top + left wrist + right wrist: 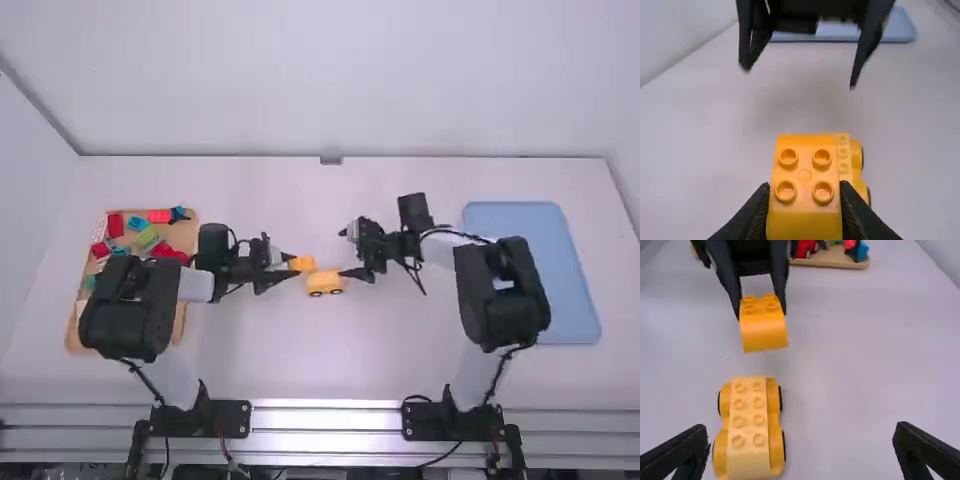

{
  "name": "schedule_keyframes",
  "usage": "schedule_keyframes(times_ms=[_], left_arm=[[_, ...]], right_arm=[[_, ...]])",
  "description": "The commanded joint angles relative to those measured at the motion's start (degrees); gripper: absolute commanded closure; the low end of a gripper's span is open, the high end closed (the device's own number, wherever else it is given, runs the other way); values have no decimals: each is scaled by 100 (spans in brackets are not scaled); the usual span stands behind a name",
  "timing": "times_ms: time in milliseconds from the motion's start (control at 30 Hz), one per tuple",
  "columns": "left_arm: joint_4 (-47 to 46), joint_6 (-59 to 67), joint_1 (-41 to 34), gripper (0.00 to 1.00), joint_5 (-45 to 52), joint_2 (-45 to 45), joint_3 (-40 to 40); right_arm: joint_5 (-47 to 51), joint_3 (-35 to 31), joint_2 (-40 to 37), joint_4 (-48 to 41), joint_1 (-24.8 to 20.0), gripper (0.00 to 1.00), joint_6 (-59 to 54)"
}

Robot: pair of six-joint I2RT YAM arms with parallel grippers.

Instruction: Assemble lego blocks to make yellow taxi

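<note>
In the high view, the left pincer (293,266) pinches a yellow block (302,263). The car bottom (325,283) sits on the bench (300,350), its long side going left to right. The block is by its left end, a bit toward the far side. The right pincer (349,252) has its fingers spread wide, holding nothing.

In the left wrist view, the block's bumps point up, and the car bottom peeks out behind it.

In the right wrist view, the block is up off the bench. I think it must slide over the car bottom, then go down.
</note>
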Motion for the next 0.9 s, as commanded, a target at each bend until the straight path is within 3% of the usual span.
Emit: schedule_keyframes(times_ms=[0, 267, 667, 867], left_arm=[[-85, -267, -59, 92, -13, -72, 144], [-170, -433, -31, 94, -7, -85, 131], [-306, -393, -136, 95, -24, -85, 155], [-348, -396, -164, 95, -11, -85, 168]], right_arm=[[-181, -291, 269, 588, 98, 2, 831], [-107, -710, 361, 1014, 354, 2, 756], [-144, -1307, 361, 1875, 385, 1, 774], [-212, -1113, 852, 2354, 389, 2, 833]])
